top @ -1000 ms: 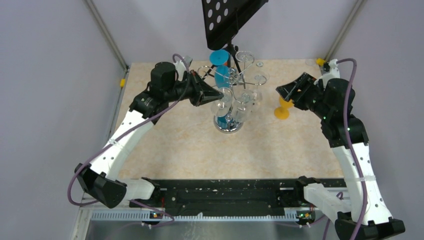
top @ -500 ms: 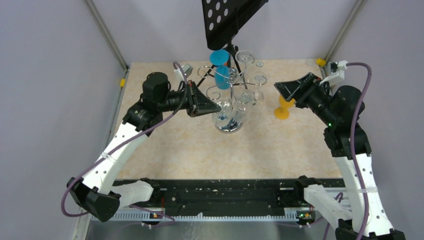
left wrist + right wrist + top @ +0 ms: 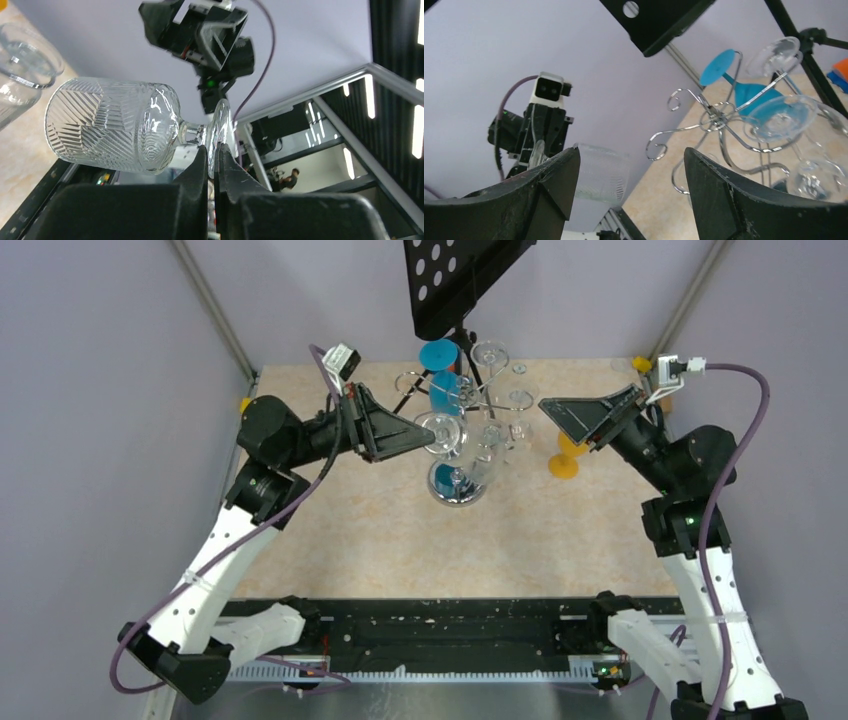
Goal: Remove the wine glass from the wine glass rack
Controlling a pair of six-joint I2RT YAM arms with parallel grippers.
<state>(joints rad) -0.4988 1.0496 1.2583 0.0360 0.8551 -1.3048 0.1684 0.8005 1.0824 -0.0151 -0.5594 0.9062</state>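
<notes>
The chrome wine glass rack (image 3: 478, 405) stands on its round mirrored base (image 3: 457, 490) at the back middle; it also shows in the right wrist view (image 3: 716, 117). A blue glass (image 3: 441, 390) and clear glasses (image 3: 515, 415) hang from its arms. My left gripper (image 3: 425, 431) is shut on the foot (image 3: 219, 127) of a clear patterned wine glass (image 3: 112, 127). It holds the glass upside down in the air, just in front of the rack's arms and apart from them (image 3: 604, 175). My right gripper (image 3: 552, 408) is open and empty, right of the rack, pointing at it (image 3: 630, 152).
A black tripod stand with a perforated plate (image 3: 460, 275) rises behind the rack. An orange glass (image 3: 566, 457) stands on the table under my right gripper. Grey walls close in the left, back and right sides.
My left gripper has risen, carrying the clear glass away from the rack's arms. My right arm has lifted and tilted toward the rack.
</notes>
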